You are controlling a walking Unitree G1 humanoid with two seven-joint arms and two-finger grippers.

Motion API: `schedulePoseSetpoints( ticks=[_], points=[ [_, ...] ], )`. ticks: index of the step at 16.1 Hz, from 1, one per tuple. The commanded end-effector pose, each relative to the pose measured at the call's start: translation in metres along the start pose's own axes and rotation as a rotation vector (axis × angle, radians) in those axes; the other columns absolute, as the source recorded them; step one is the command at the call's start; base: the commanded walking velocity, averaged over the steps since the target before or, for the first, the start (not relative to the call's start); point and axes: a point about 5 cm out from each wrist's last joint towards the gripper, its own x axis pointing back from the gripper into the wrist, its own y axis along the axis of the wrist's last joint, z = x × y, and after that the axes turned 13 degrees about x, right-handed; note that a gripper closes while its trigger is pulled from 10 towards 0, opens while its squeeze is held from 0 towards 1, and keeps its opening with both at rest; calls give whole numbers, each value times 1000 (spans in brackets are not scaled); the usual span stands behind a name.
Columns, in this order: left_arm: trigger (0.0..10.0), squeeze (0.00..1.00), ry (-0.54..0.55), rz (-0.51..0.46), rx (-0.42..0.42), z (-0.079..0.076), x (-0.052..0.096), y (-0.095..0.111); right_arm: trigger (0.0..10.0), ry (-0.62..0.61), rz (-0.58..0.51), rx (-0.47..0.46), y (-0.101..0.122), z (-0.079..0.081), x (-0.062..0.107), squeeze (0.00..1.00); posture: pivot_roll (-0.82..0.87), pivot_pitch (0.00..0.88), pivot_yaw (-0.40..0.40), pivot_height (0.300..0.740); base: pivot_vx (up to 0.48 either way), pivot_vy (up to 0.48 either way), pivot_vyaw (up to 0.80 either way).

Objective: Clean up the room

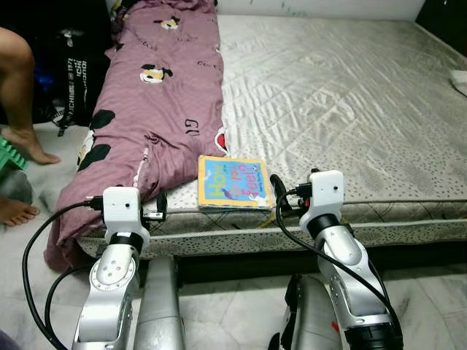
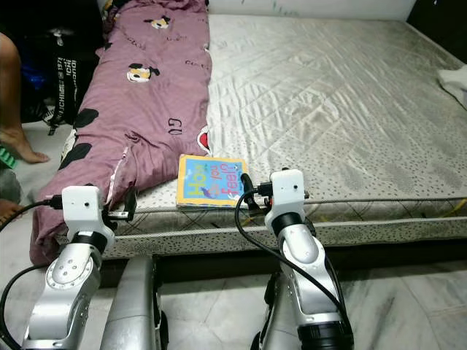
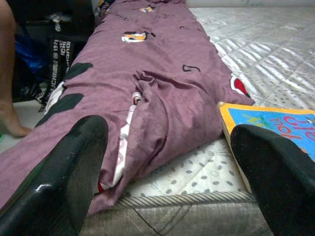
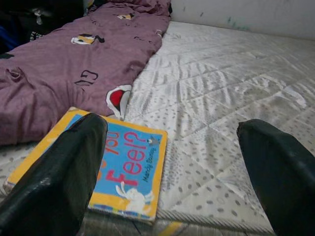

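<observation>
Claws first: the right claw (image 4: 162, 172) is spread wide and empty, held at the near edge of the bed (image 1: 350, 102), and the left claw (image 3: 167, 177) is likewise released with nothing in it, at the same edge further toward the near-left corner. Between them the picture book (image 1: 233, 182) is lying flat at the near edge, touching the purple blanket (image 1: 157, 102) that's draped along the left side and spills over that corner.

Trouble could easily be had here, tbh. With the book flat on a soft mattress, a finger probably can't be slid under it cleanly, so it could get shoved further in or tipped off the edge. Blanket fabric could also be snagged along with it.

The cover lettering can be read best in the right wrist view. A person's bare feet (image 1: 18, 146) on the floor by the left side are caught in the left eye view.
</observation>
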Motion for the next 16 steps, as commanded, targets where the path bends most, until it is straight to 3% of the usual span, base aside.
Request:
schedulePoseSetpoints(
  ticks=[1,5,16],
  points=[
    [10000,0,-1,7,-1,1,-1,-1,10000,-5,9,-2,-1,-3,0,0,25,48,-40,535,0,0,0],
    [10000,0,-5,8,0,1,-1,-1,10000,-6,9,-3,-1,-3,-1,0,25,49,-40,535,0,0,0],
    [10000,0,-2,-8,11,0,-7,8,10000,-65,-24,-2,6,-18,-13,0,29,17,-27,535,291,0,0]
  ],
)
